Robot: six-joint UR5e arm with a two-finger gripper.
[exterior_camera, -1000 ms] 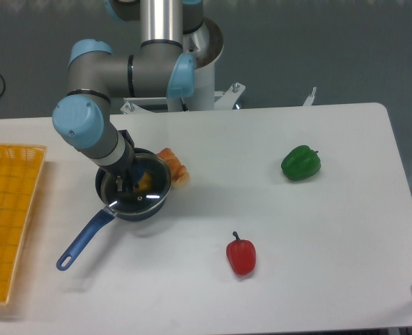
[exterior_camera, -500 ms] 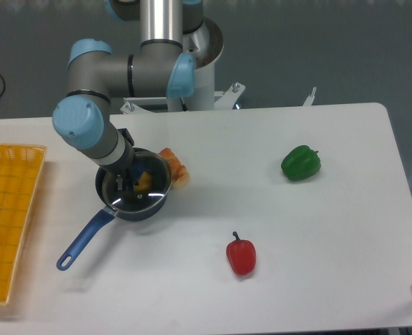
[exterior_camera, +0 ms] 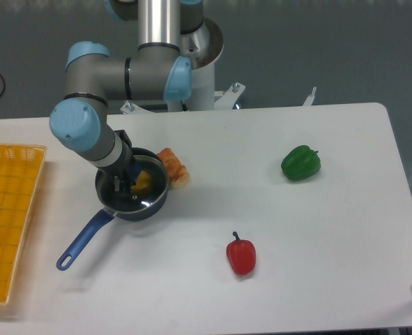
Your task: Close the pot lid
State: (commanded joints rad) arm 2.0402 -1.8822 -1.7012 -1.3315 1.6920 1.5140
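1. The pot (exterior_camera: 132, 192) sits left of centre on the surface (exterior_camera: 296, 237).
2. I judge the lid (exterior_camera: 137, 197) seated on it, nearly done.
3. My end effector (exterior_camera: 124, 183) is at the knob; grip unclear, release remains.

You've got a white table (exterior_camera: 317, 230) | pot (exterior_camera: 132, 202) left of centre, blue handle toward near-left | orange food piece (exterior_camera: 174, 167) touching pot's far-right side | green pepper (exterior_camera: 301, 162) right | red pepper (exterior_camera: 241, 255) near centre | yellow mesh basket (exterior_camera: 7, 216) at left edge
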